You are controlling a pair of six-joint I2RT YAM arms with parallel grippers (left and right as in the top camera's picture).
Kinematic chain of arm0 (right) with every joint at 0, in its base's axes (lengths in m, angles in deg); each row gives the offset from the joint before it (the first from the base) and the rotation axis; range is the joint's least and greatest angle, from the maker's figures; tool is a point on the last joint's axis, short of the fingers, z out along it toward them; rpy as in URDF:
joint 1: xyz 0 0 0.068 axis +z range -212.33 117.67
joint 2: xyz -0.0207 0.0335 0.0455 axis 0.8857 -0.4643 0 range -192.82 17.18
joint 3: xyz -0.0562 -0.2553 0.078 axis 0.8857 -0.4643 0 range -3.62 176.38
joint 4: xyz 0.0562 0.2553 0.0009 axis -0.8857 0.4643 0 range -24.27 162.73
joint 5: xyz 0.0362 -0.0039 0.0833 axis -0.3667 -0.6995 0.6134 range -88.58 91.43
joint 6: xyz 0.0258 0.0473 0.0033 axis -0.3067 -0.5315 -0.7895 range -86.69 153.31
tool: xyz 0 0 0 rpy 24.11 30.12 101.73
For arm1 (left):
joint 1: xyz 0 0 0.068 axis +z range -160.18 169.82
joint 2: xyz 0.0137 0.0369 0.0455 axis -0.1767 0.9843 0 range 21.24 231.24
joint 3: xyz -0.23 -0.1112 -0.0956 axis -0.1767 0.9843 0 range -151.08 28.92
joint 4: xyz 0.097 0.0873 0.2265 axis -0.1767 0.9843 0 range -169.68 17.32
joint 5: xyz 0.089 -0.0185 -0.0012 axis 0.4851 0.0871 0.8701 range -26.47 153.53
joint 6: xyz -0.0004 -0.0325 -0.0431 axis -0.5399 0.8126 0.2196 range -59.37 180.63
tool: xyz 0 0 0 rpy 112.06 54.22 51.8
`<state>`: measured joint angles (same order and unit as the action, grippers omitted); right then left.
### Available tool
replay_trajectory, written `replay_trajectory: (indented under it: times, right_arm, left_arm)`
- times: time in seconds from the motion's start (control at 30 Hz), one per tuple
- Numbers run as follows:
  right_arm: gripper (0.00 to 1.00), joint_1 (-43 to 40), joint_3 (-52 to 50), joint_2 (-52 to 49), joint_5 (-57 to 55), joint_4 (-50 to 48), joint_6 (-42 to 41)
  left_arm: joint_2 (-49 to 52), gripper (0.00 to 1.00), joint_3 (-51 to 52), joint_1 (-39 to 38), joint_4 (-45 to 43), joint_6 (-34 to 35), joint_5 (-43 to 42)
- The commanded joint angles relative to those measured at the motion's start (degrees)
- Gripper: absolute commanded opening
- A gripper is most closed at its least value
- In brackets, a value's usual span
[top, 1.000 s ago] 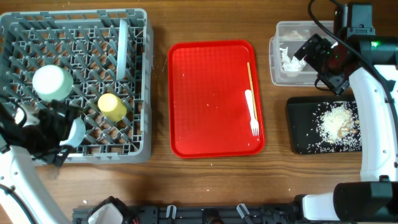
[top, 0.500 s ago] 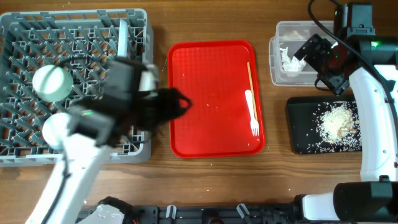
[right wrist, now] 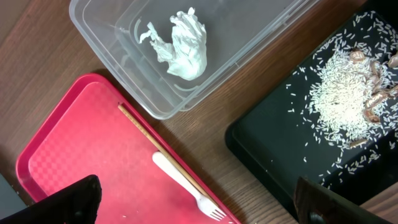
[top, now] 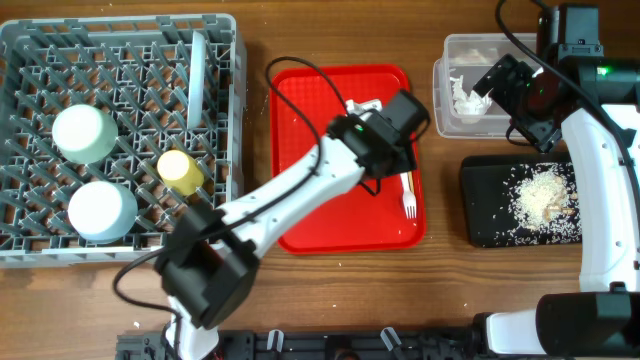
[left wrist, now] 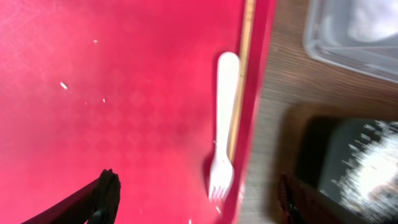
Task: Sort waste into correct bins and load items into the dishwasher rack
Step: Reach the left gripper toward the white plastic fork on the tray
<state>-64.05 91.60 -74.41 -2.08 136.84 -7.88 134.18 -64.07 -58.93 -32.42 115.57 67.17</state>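
Lying along tray point(top: 330, 150) rim, fork point(left wrist: 224, 124) tines-nearward

Left gripper point(left wrist: 199, 198) has swung from the rack point(top: 120, 20) to above the fork point(top: 408, 196)

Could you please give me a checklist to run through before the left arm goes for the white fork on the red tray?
1. Left pincer open: ok, jaws wide apart, nothing held.
2. White fork lined up between the jaws: ok in the left wrist view.
3. Fork clear of the wooden stick: not ok, the stick lies right alongside it.
4. Room beside the red tray rim: cannot tell, the fork lies close to it.
5. Right pincer out of the way: ok, open, over by the clear tub.
6. Free pegs in the dishwasher rack: ok.
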Motion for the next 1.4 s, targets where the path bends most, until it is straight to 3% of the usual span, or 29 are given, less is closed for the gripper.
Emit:
replay_trajectory:
  times: [0.0,0.13,0.43,0.93,1.37]
  right_arm:
    - [1.00,-0.1,1.2,1.3,-1.2,0.0,-0.9]
    - [1.00,-0.1,1.1,1.3,-1.2,0.0,-0.9]
    - [1.00,-0.1,1.1,1.3,-1.2,0.0,-0.9]
    - [1.00,-0.1,1.1,1.3,-1.2,0.0,-0.8]
    - [1.00,-0.1,1.1,1.3,-1.2,0.0,-0.9]
  left_arm:
    - [5.0,0.74,-0.9,-3.6,-1.7,3.0,13.3]
    - [9.1,0.70,-0.9,-7.5,-6.2,3.0,18.6]
    - [13.4,0.64,-0.9,-10.7,-9.3,5.8,16.2]
    - [16.2,0.56,-0.8,-13.5,-4.1,7.0,16.4]
    - [15.3,0.38,-0.8,-12.1,1.1,7.2,16.4]
